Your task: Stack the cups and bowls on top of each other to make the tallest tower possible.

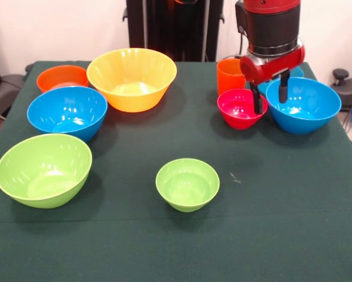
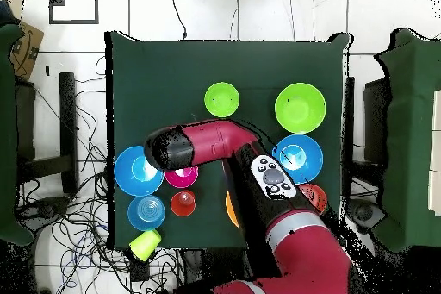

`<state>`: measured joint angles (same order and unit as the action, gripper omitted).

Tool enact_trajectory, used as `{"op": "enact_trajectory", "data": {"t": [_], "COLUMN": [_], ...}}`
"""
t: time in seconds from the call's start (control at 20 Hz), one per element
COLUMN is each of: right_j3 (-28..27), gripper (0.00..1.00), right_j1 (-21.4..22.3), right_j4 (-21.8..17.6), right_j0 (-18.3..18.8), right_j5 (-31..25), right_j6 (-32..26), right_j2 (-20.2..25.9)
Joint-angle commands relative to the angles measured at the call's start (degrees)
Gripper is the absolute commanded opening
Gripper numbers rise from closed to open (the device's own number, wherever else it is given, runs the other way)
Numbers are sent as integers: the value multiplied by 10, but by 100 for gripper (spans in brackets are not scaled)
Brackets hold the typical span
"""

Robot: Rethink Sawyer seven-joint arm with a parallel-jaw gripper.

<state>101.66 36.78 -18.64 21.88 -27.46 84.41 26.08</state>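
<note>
Front view: gripper (image 1: 270, 94) fingers spread, empty, straddling touching rims of red bowl (image 1: 240, 109) and blue bowl (image 1: 305, 106) at its 3 o'clock.

The red and black arm (image 1: 270, 35) reaches down from the top of the front view, wrist vertical, its red collar capping the gripper (image 1: 271, 94). Two slim black fingers (image 1: 257, 98) hang straight down with a clear gap between them, spread apart and clasping nothing. Seen from overhead, the arm (image 2: 284, 222) rises from the base at the bottom edge, its thick red link carrying a grey button panel, then bends sharply to one side, ending in a black wrist section that hides the gripper beneath it.
</note>
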Motion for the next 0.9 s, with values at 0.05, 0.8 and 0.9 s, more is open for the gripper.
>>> {"op": "enact_trajectory", "data": {"t": [0.05,0.8,0.9], "right_j3": [26,24,20], "gripper": [100,100,100], "right_j1": [-26,-74,-77], "right_j4": [14,11,8], "right_j0": [-10,1,-5], "right_j5": [-20,-24,-21], "right_j6": [64,42,47], "right_j2": [1,10,4]}}
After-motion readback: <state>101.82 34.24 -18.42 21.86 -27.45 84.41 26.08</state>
